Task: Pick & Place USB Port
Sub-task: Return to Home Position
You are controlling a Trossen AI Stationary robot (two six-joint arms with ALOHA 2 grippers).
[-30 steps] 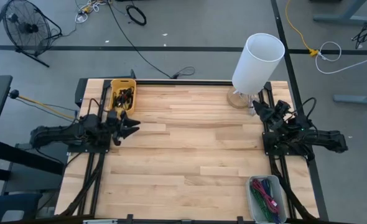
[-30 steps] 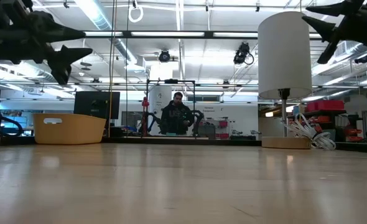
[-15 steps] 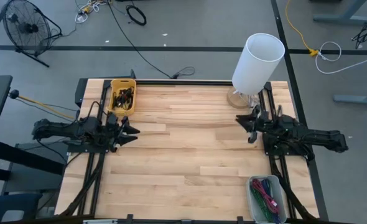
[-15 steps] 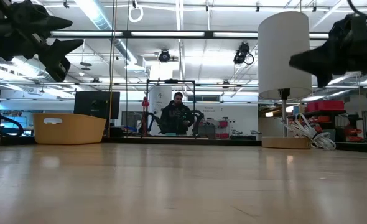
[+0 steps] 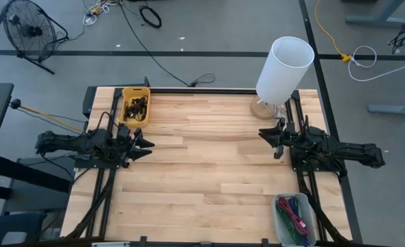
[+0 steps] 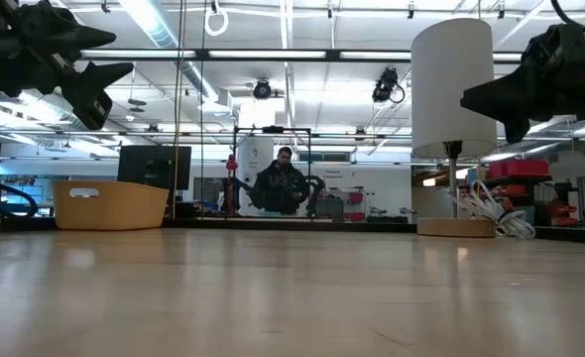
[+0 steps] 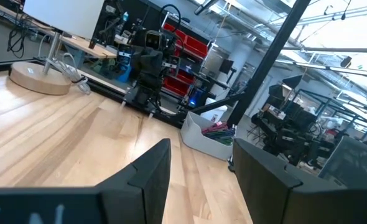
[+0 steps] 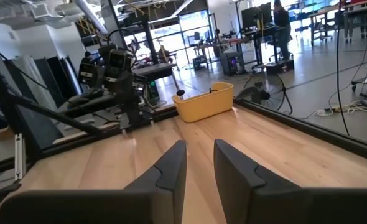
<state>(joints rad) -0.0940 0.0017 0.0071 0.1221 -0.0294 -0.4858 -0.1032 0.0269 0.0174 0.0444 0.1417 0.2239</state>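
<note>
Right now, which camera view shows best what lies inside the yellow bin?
The high view: it looks straight down into the yellow bin and shows dark cables in it. The low view and the right wrist view show only its outer wall; the left wrist view misses it.

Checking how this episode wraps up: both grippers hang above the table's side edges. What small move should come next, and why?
Probably fold both arms back to rest. The left gripper and right gripper are open and empty, black cables lie in the yellow bin, violet ones in the gray bin, and no cable but the white cord by the lamp's base shows on the table.
</note>
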